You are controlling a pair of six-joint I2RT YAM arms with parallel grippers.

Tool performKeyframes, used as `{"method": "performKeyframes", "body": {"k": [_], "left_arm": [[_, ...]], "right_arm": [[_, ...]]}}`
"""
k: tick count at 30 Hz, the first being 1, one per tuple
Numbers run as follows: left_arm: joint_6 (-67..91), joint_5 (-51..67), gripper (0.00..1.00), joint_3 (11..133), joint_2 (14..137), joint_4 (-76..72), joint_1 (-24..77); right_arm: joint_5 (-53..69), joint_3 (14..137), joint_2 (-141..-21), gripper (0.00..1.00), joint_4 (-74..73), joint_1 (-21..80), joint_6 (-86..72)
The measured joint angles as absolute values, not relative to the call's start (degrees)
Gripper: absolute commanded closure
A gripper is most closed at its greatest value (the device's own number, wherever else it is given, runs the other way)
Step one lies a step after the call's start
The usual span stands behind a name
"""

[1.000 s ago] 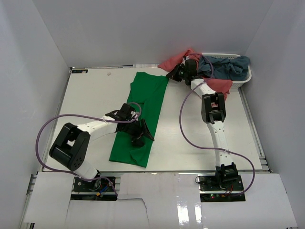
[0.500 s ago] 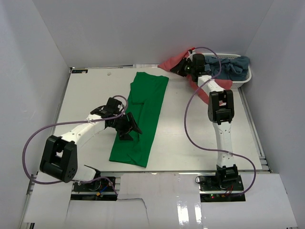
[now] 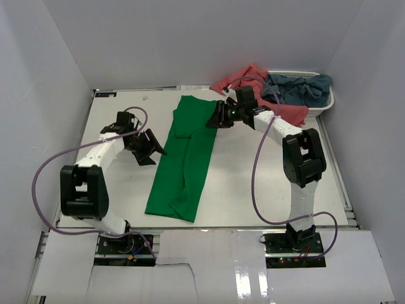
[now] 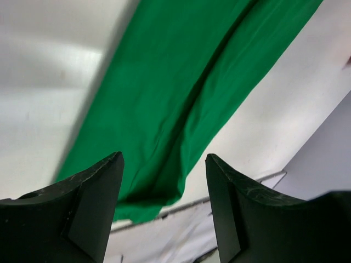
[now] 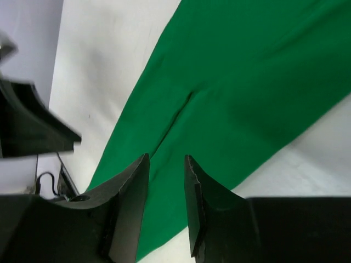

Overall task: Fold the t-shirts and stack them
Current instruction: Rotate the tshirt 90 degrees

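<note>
The bright green t-shirt (image 3: 188, 155) lies on the table as a long strip folded lengthwise; it also shows in the left wrist view (image 4: 181, 82) and the right wrist view (image 5: 247, 82). My left gripper (image 3: 154, 152) (image 4: 164, 159) is open and empty, just left of the shirt's middle. My right gripper (image 3: 214, 120) (image 5: 166, 159) hovers over the shirt's far right edge, jaws a little apart with nothing between them. The salmon-pink t-shirt (image 3: 235, 80) hangs out of the basket. The grey-blue t-shirt (image 3: 300, 88) lies in the basket.
The white slatted basket (image 3: 327, 105) stands at the far right corner of the table (image 3: 118, 96). White walls close in the left, back and right sides. A purple cable loops beside each arm.
My left gripper has drawn back leftward off the green shirt. My right gripper has moved from the pink shirt by the basket to the green shirt's far right edge.
</note>
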State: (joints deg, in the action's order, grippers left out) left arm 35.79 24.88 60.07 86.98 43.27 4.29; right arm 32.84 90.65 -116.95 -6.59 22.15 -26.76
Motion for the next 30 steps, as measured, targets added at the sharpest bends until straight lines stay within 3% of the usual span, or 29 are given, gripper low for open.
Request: {"method": "performKeyframes", "body": {"k": [6, 10, 30], "left_arm": [[33.7, 25.5, 0.29, 69.1, 98.8, 38.7, 4.1], [32.9, 25.3, 0.29, 68.0, 100.2, 38.5, 4.1], [31.3, 25.8, 0.29, 61.8, 99.5, 37.2, 4.1]], "right_arm": [[33.6, 85.3, -116.4, 0.75, -10.1, 26.3, -25.7], [33.5, 85.3, -119.5, 0.92, -10.2, 26.3, -26.1], [33.1, 91.2, -129.9, 0.92, -10.1, 26.1, -26.9]]}}
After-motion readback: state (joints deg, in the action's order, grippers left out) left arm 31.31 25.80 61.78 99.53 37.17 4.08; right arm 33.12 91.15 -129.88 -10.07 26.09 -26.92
